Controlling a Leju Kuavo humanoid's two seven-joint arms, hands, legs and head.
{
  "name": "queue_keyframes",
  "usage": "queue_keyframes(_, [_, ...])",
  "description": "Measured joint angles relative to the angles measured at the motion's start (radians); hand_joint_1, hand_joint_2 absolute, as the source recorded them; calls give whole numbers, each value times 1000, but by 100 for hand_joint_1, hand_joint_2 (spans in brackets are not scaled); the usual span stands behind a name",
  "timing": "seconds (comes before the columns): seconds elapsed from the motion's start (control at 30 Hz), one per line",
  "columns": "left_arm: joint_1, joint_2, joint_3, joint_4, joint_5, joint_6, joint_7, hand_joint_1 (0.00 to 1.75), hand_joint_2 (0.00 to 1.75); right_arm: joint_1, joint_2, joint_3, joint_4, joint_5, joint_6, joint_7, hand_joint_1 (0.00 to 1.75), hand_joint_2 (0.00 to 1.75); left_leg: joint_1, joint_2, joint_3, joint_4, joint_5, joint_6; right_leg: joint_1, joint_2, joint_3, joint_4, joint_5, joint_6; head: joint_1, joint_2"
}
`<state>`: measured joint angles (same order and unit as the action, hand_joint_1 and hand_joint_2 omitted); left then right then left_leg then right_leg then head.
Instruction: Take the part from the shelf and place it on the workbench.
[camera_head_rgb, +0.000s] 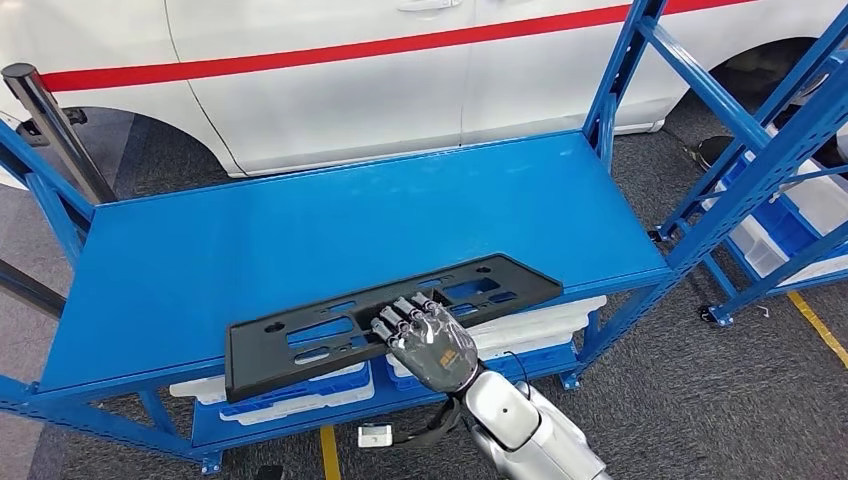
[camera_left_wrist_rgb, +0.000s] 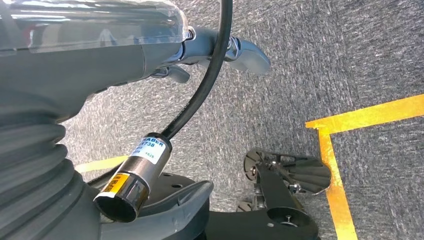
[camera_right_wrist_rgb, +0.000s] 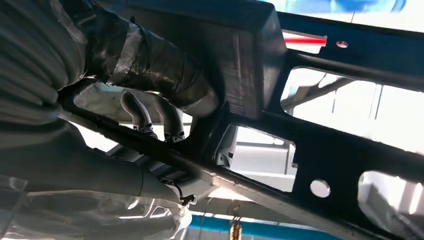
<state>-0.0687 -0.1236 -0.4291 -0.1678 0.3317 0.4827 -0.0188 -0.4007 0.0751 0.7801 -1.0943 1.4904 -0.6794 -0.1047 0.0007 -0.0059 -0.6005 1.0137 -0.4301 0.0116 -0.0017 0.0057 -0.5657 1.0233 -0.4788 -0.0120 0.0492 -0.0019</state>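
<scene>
One black part (camera_head_rgb: 390, 318) lies along the blue shelf's (camera_head_rgb: 300, 230) front edge, the right hand's (camera_head_rgb: 430, 340) fingers (camera_right_wrist_rgb: 150, 55) holding it.

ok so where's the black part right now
In the head view the black part lies along the blue shelf's front edge, gripped near its middle by the right hand, above the white bins.

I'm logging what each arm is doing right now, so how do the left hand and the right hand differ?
The right hand is raised at the shelf, while the left hand hangs over grey carpet with yellow tape. The right hand grips the black part at its front edge, fingers on top; the left hand holds nothing, fingers curled. Both have grey ribbed wrist covers.
</scene>
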Motion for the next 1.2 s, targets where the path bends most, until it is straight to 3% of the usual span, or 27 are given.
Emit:
queue_keyframes(0.83, [0,1,-7,0,-15,-1,-7,0,175,74,19,-107,-159,-12,0,-97,175,175,0,0,0,1,-1,1,-1,0,0,-1,0,1,0,0])
queue_keyframes(0.97, [0,5,-7,0,-14,-9,-11,0,175,78,25,-117,-173,-15,0,-106,175,175,0,1,3,-5,4,22,-3,1,5,-9,4,14,0,0])
queue_keyframes(1.03, [-2,5,-8,0,-15,-10,-11,0,175,78,28,-121,-178,-17,0,-111,175,175,7,5,16,-33,21,32,-1,1,-1,11,-17,21,0,0])
queue_keyframes(1.07, [-3,5,-8,0,-15,-10,-10,0,175,78,29,-122,-180,-17,0,-112,175,175,11,7,20,-45,28,34,-1,1,-14,47,-45,23,0,0])
queue_keyframes(1.13, [-4,6,-9,0,-15,-10,-9,0,175,80,28,-126,-181,-18,0,-116,175,175,10,9,18,-47,32,36,-8,0,-64,165,-113,30,0,0])
queue_keyframes(1.17, [-4,6,-9,0,-15,-10,-8,0,175,82,27,-128,-180,-18,0,-116,175,175,11,10,14,-43,32,35,-12,0,-87,218,-133,34,0,0])
queue_keyframes(1.2, [-4,6,-9,0,-15,-10,-7,0,175,85,27,-129,-180,-19,0,-117,175,175,12,10,9,-38,31,34,-17,-1,-98,245,-134,38,0,0])
